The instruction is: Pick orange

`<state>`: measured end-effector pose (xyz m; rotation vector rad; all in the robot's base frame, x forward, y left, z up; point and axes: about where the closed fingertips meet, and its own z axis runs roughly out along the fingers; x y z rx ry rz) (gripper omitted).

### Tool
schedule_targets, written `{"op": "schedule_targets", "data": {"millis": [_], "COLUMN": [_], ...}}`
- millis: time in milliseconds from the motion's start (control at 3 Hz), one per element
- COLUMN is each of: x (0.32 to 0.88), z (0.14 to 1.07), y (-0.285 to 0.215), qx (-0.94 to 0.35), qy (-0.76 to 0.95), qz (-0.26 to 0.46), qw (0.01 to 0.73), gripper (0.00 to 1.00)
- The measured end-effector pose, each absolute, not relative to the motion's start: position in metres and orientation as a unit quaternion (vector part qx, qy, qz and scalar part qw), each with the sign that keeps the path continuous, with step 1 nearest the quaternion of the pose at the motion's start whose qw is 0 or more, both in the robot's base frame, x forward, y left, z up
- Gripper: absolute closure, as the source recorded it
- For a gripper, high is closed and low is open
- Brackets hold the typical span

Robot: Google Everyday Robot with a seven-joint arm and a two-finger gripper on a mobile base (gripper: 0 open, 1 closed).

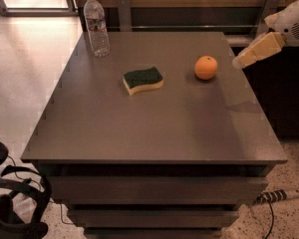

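The orange (pixel 206 67) is a small round bright-orange fruit resting on the grey table (pixel 154 123), right of centre toward the back. My gripper (pixel 240 60) reaches in from the upper right edge of the camera view, cream-coloured, on a white wrist. It hangs at the table's right edge, a short way right of the orange and apart from it. It holds nothing that I can see.
A green-and-yellow sponge (pixel 143 80) lies left of the orange. A clear water bottle (pixel 96 26) stands at the table's back left corner. A wooden wall and rail run behind the table. Cables lie on the floor at the lower right (pixel 274 197), and dark gear sits at the lower left (pixel 10 198).
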<state>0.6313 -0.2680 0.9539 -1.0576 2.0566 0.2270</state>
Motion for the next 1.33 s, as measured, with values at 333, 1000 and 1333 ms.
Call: {"op": "schedule_targets", "data": {"millis": [333,1000,1333], "x": [0.647,0.674,0.687], "z": [0.938,0.891,0.866], "y": [-0.255,-0.229,-0.215], "qx": [-0.416,-0.398,-0.399], "qy": [0.802,0.772,0.75], "qz": [0.118,0.179,0.212], "qw": [0.413,0.462,0.483], "gripper": [0.0,0.0,0.0]}}
